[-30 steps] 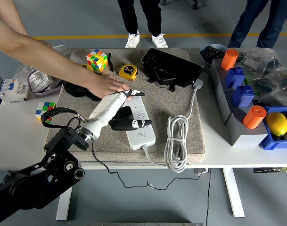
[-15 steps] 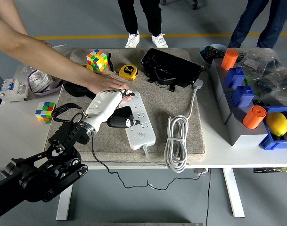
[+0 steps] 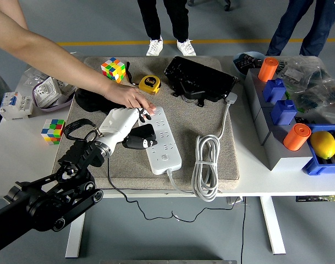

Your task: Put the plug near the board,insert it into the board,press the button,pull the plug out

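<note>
My left hand (image 3: 135, 127) grips the black plug (image 3: 142, 139) just beside the white power board (image 3: 165, 144), which a person's hand (image 3: 130, 97) beyond mine steadies for the insertion.

The robot's left arm (image 3: 51, 192) reaches in from the near left. Its left hand (image 3: 126, 129) is curled around a black plug (image 3: 141, 142). A person's hand (image 3: 130, 98) rests flat just beyond it.
</note>
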